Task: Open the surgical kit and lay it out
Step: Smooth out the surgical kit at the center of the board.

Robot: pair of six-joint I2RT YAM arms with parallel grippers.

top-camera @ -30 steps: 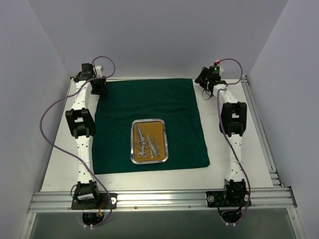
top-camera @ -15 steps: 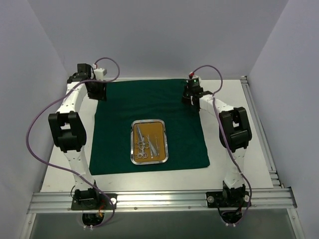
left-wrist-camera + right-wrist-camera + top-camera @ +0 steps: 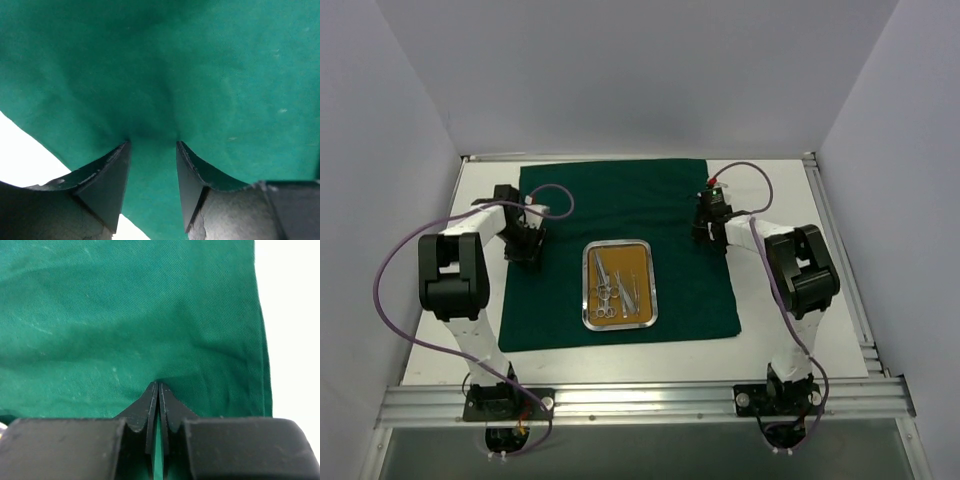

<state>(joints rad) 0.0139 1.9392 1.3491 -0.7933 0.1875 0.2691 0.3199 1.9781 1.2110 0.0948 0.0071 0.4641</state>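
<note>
The dark green cloth [image 3: 620,200] lies spread flat on the table. On its middle stands the steel tray [image 3: 620,243] with several silver instruments [image 3: 615,285] lying inside. My left gripper [image 3: 527,248] is at the cloth's left edge. In the left wrist view it [image 3: 151,144] is open, both tips pressed on the cloth [image 3: 200,75], which puckers a little between them. My right gripper [image 3: 707,228] is on the cloth's right part. In the right wrist view it [image 3: 158,382] is shut, tips touching the cloth [image 3: 125,315], with faint creases around them.
Bare white table [image 3: 790,300] borders the cloth on the left, right and near sides, and shows in the wrist views [image 3: 25,150] [image 3: 290,315]. Purple cables [image 3: 390,270] loop off both arms. An aluminium rail [image 3: 640,400] runs along the near edge. Grey walls close in on three sides.
Both grippers have come from the cloth's far corners toward the near side, the left down its left edge, the right over its right part. The right gripper has shut. Cloth and tray lie as before.
</note>
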